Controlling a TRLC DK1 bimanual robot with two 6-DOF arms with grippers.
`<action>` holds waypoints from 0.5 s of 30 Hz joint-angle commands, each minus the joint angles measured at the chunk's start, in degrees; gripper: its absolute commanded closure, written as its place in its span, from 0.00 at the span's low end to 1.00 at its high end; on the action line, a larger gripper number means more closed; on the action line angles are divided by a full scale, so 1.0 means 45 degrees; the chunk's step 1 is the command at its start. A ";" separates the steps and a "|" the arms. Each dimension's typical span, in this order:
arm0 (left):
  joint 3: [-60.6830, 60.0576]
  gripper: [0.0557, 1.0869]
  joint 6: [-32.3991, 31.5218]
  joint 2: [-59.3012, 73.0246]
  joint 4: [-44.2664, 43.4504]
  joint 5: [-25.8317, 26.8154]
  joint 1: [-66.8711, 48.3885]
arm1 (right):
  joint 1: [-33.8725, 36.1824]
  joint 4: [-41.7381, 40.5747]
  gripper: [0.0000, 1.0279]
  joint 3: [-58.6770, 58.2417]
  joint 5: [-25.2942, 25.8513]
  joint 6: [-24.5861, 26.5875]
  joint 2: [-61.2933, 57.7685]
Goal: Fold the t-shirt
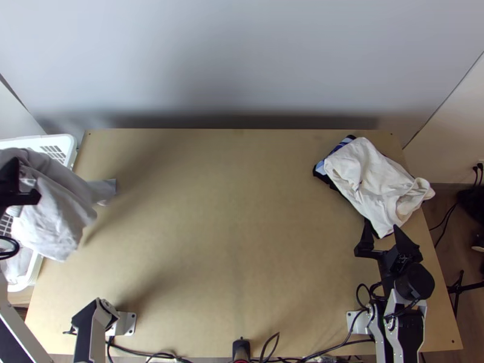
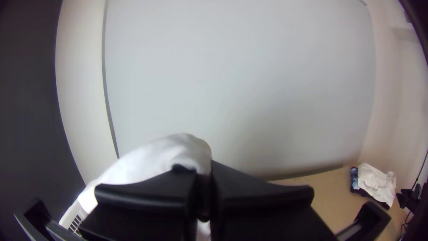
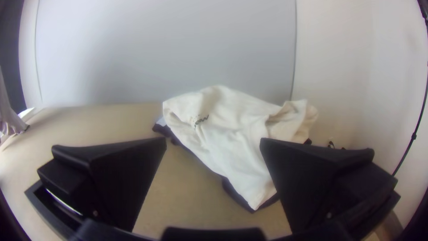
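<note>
At the far left in the top view, my left gripper is up over the basket side with a white shirt hanging bunched from it. In the left wrist view the fingers of my left gripper are closed together on the white cloth, which drapes beyond them. My right gripper stands open at the table's right, just nearer than a pile of folded cloths. The right wrist view has my right gripper with its fingers wide apart and nothing between them.
A white basket stands at the left edge, partly under the hanging cloth. On the right back of the table lies a white garment on top of dark and blue cloth. Cables run along the near edge.
</note>
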State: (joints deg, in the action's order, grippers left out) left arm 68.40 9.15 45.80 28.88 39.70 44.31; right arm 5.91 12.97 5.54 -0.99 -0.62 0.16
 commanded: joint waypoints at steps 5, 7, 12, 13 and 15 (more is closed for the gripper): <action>-0.5474 0.97 -0.1251 -0.0705 -0.3391 -0.5581 -0.8871 | -0.0005 0.0008 0.05 -0.0001 0.0006 0.0002 0.0003; -0.6294 0.97 -0.2306 -0.0198 -0.4407 -0.5854 -1.0942 | -0.0005 0.0008 0.05 -0.0001 0.0006 0.0002 0.0003; -0.6724 0.97 -0.4318 0.2810 -0.6184 -0.7124 -1.5414 | -0.0025 0.0008 0.05 -0.0001 0.0006 0.0002 0.0003; -0.6743 0.97 -0.4630 0.3513 -0.6673 -0.7143 -1.6020 | -0.0025 0.0008 0.05 -0.0001 0.0006 0.0002 0.0003; -0.6607 0.97 -0.5119 0.5037 -0.7610 -0.7143 -1.7152 | -0.0044 0.0008 0.05 -0.0001 0.0006 0.0002 0.0003</action>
State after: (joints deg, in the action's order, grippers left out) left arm 42.44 -5.19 53.30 6.11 12.56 -10.33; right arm 5.89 13.02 5.52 -0.97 -0.60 0.19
